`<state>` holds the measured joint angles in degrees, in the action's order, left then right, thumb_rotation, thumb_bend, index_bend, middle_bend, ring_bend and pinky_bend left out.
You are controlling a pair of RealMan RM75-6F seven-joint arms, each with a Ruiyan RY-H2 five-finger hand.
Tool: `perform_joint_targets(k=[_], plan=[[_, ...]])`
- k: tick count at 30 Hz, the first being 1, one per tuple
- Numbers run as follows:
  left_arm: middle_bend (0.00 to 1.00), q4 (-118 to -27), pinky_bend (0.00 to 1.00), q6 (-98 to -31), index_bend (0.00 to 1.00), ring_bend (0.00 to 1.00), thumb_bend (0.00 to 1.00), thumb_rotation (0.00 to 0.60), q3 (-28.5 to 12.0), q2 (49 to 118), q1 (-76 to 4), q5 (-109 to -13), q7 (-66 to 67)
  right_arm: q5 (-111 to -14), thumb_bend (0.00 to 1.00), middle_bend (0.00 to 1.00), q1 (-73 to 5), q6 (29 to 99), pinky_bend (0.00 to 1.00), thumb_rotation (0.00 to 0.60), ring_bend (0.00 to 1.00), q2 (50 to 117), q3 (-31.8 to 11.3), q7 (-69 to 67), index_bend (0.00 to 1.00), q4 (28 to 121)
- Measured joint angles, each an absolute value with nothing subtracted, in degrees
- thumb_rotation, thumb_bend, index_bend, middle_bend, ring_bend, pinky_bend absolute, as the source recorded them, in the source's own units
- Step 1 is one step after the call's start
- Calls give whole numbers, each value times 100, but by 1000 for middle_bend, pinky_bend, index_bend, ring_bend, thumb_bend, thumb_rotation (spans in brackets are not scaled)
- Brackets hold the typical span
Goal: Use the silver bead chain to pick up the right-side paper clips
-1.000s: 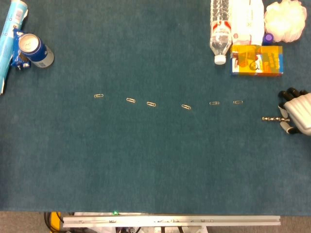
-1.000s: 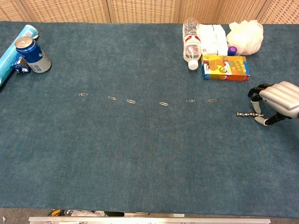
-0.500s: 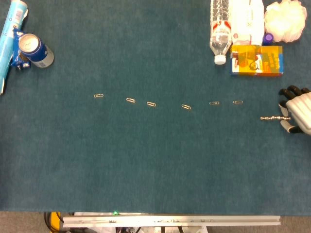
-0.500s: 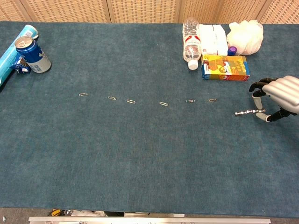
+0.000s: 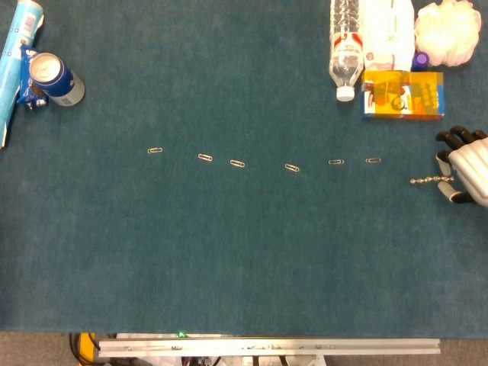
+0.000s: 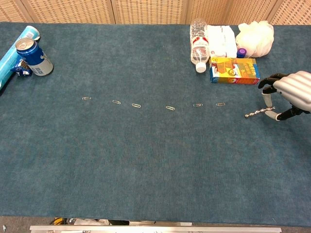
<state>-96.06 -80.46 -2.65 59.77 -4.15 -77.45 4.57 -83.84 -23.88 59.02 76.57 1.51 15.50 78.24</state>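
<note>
Holding the silver bead chain [image 6: 259,113] pinched in my right hand [image 6: 290,94], I have it jutting toward the row of paper clips [image 6: 221,104] on the blue table [image 6: 155,165]. It touches none yet. Every clip lies flat, so the pickup itself is all ahead. My left hand is out of sight.

Open cloth between the right hand and the clip row

The right hand [image 6: 291,94] sits at the worktop [image 6: 155,170] edge, with bare cloth running leftward to the nearest paper clips [image 6: 221,104]. Just behind it stands the orange box [image 6: 234,70], close to the fingers but not touching them, with a water bottle [image 6: 198,48] and white bag [image 6: 255,38] beyond. The soda can [image 6: 33,57] stands well apart, far left.
</note>
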Motion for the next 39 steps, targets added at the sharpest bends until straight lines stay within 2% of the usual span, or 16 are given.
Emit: perform_joint_targets(k=[17, 39], plan=[[359, -9619, 428, -8082, 350, 301, 124, 600, -269, 5950, -402, -7775, 405, -8311, 323, 255, -2627, 5898, 340, 600, 183, 7564, -132, 1637, 596, 8143], [359, -9651, 428, -8179, 355, 301, 124, 600, -263, 5900, -357, -7845, 355, -7750, 323, 255, -3333, 4988, 340, 600, 183, 7677, -406, 1868, 596, 8141]])
